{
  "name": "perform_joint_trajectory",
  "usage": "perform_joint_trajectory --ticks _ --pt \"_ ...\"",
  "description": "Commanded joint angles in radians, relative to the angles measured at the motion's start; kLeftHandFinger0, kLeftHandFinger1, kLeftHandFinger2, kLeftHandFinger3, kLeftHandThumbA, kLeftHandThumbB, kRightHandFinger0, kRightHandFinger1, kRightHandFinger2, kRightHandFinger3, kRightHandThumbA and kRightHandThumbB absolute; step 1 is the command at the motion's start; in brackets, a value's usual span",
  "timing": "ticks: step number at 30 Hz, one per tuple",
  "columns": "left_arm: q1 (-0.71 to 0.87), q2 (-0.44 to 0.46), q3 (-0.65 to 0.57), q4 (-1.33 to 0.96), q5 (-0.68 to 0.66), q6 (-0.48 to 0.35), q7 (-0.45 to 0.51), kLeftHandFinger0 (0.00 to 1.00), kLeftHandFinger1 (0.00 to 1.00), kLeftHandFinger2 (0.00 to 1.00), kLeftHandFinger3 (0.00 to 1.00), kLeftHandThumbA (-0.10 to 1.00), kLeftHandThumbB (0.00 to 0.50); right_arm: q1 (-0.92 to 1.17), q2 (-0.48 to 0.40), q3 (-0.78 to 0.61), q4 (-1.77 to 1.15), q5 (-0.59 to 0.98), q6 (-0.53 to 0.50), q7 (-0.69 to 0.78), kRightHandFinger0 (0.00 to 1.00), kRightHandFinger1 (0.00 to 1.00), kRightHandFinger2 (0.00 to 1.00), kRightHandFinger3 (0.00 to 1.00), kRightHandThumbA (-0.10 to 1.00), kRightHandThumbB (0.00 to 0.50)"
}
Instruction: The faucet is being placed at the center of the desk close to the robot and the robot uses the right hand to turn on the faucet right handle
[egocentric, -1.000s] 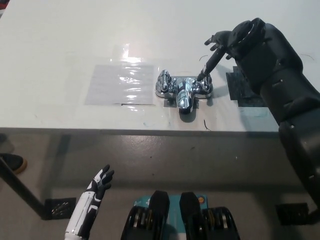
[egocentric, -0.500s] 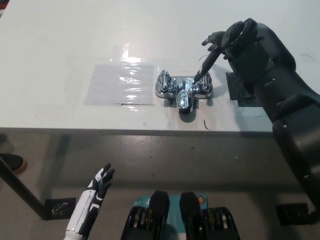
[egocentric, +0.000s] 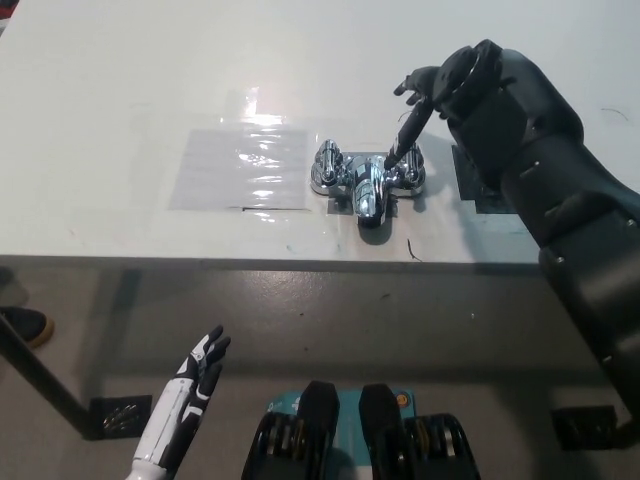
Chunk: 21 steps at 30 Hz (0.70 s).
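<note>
Chrome faucet (egocentric: 367, 182) in the middle of the white bench (egocentric: 120, 70), close to the front edge, upright on its base plate. Spout (egocentric: 368, 198) pointing toward the robot, set between two handles. Left handle (egocentric: 327, 165) at the picture-left end, apart from both hands. Right handle (egocentric: 408, 172) at the other end, directly under the black right hand (egocentric: 428, 95).

Right hand reaching in from the right side, over the bench, with fingers (egocentric: 405, 135) spread apart and gripping nothing. One long finger stretched down, its tip touching the top of the right handle or just beside it; hard to tell which. Other fingers lifted above the bench, pointing toward the picture's left.

Just left of the faucet, a clear glossy sheet (egocentric: 240, 168) flat on the bench, bright with reflections. Just right of the faucet, a dark square patch (egocentric: 470, 185), partly covered by the black forearm.

White left hand (egocentric: 205, 358) at the lower left, below the bench edge and above the grey floor (egocentric: 350, 320), well apart from the faucet, fingers open and slightly spread, holding nothing. At the far left edge, tip of a dark shoe (egocentric: 22, 323) on the floor.
</note>
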Motion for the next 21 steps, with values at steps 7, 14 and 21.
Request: perform_joint_trajectory --ticks 7,14,21 --pt "-0.015 0.01 -0.004 -0.034 0.001 -0.018 0.024 1.0 1.0 1.0 1.0 1.0 0.5 -0.059 -0.003 0.011 0.002 0.018 0.038 -0.034 1.0 1.0 1.0 1.0 0.93 0.079" --pt "-0.02 0.008 -0.002 -0.039 -0.002 -0.015 0.025 1.0 1.0 1.0 1.0 1.0 0.5 -0.062 0.003 0.018 0.015 0.028 0.028 0.0 1.0 1.0 1.0 1.0 0.9 0.0" --pt "-0.025 0.009 -0.001 -0.03 -0.004 -0.023 0.027 1.0 1.0 1.0 1.0 1.0 0.5 -0.066 0.008 0.053 0.019 0.012 0.028 0.048 1.0 1.0 1.0 1.0 0.79 0.0"
